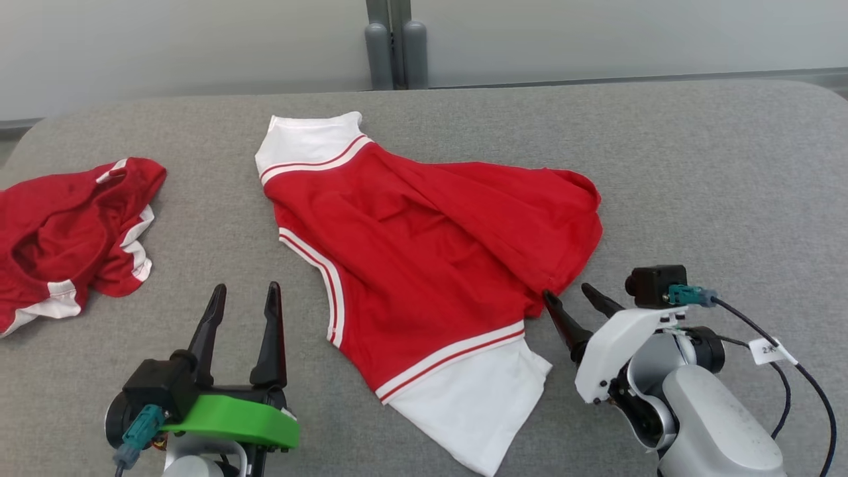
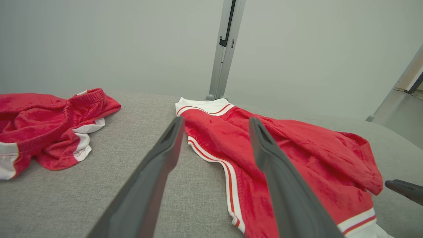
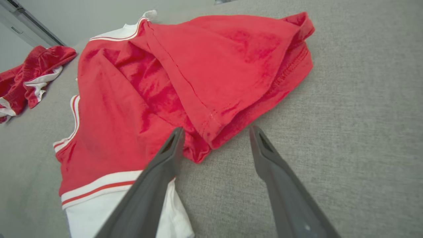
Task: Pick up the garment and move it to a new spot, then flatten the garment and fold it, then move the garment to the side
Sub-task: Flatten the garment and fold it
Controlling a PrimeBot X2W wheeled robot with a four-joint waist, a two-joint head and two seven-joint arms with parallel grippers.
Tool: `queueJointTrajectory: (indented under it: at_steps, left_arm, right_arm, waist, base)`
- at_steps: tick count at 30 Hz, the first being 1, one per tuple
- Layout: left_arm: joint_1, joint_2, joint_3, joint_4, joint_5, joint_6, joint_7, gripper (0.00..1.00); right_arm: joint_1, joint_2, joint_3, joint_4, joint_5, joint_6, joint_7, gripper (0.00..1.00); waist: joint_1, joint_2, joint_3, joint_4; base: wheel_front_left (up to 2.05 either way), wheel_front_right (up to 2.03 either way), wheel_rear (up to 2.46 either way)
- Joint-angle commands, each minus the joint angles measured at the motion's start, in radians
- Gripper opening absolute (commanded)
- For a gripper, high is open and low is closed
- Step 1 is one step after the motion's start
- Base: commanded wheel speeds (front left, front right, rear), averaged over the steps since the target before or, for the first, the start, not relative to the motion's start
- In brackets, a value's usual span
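A red garment (image 1: 424, 245) with white sleeves and red-and-white stripes lies spread but rumpled in the middle of the grey table, its right part folded over itself. In the wrist views the same garment (image 2: 297, 158) (image 3: 158, 89) lies just beyond the fingers. My left gripper (image 1: 244, 291) stands open near the front edge, left of the garment and apart from it. My right gripper (image 1: 575, 295) is open at the garment's lower right corner, its left fingertip close to the red hem. Both grippers (image 2: 214, 122) (image 3: 214, 132) hold nothing.
A second red garment (image 1: 66, 232) with white trim lies crumpled at the table's left edge, also seen as a red heap (image 2: 46, 125) (image 3: 29, 76). A grey post (image 1: 395, 46) stands behind the table (image 1: 695, 172). A cable (image 1: 795, 371) hangs from my right wrist.
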Motion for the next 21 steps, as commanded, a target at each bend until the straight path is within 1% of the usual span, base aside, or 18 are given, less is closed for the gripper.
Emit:
queueJointTrajectory:
  at_steps: [1,4,8,9,10,11,12,17,19,21]
  left_arm:
    - [-0.019,-0.004,-0.001,0.007,0.000,-0.006,0.000,1.00]
    - [-0.027,-0.012,-0.006,0.022,0.001,-0.009,0.000,1.00]
    - [-0.031,-0.019,-0.004,0.029,0.005,-0.012,0.000,1.00]
    - [-0.032,-0.021,-0.003,0.031,0.006,-0.013,0.000,1.00]
    - [-0.032,-0.023,-0.002,0.033,0.006,-0.015,0.000,1.00]
    - [-0.032,-0.025,-0.001,0.034,0.006,-0.016,0.000,1.00]
    - [-0.032,-0.027,0.000,0.036,0.006,-0.018,0.000,1.00]
    - [-0.038,-0.039,0.002,0.048,0.009,-0.026,0.000,1.00]
    - [-0.043,-0.046,-0.002,0.050,0.009,-0.031,0.000,1.00]
    - [-0.050,-0.053,-0.008,0.049,0.013,-0.038,0.000,1.00]
  right_arm:
    - [-0.016,0.002,-0.008,0.019,0.006,0.000,0.034,1.00]
    - [-0.039,0.010,-0.037,0.049,0.011,0.000,0.095,1.00]
    - [-0.047,0.019,-0.057,0.050,0.001,0.000,0.108,1.00]
    - [-0.044,0.021,-0.065,0.048,0.003,0.000,0.107,0.96]
    - [-0.040,0.023,-0.070,0.047,0.002,0.000,0.111,0.49]
    - [-0.038,0.025,-0.076,0.043,-0.001,0.000,0.106,0.32]
    - [-0.036,0.028,-0.085,0.037,0.000,0.000,0.099,0.00]
    - [-0.035,0.034,-0.114,0.002,-0.011,0.000,0.076,0.00]
    - [-0.054,0.036,-0.128,-0.026,-0.008,0.000,0.067,0.00]
    - [-0.090,0.022,-0.137,-0.062,-0.002,0.000,0.075,0.00]
  waist:
    - [0.0000,0.0000,0.012,0.032]
    - [0.0000,0.0000,0.019,0.055]
    - [0.0000,0.0000,0.029,0.077]
    - [0.0000,0.0000,0.031,0.080]
    - [0.0000,0.0000,0.033,0.083]
    - [0.0000,0.0000,0.034,0.085]
    - [0.0000,0.0000,0.036,0.087]
    - [0.0000,0.0000,0.044,0.096]
    - [0.0000,0.0000,0.054,0.102]
    - [0.0000,0.0000,0.074,0.113]
  base:
    - [0.00,0.00,0.00]
    - [0.00,0.00,0.00]
    - [0.00,0.00,0.00]
    - [0.00,0.00,0.00]
    - [0.00,0.00,0.00]
    - [0.00,0.00,0.00]
    - [0.00,0.00,0.00]
    - [0.00,0.00,0.00]
    - [0.00,0.00,0.00]
    - [0.00,0.00,0.00]
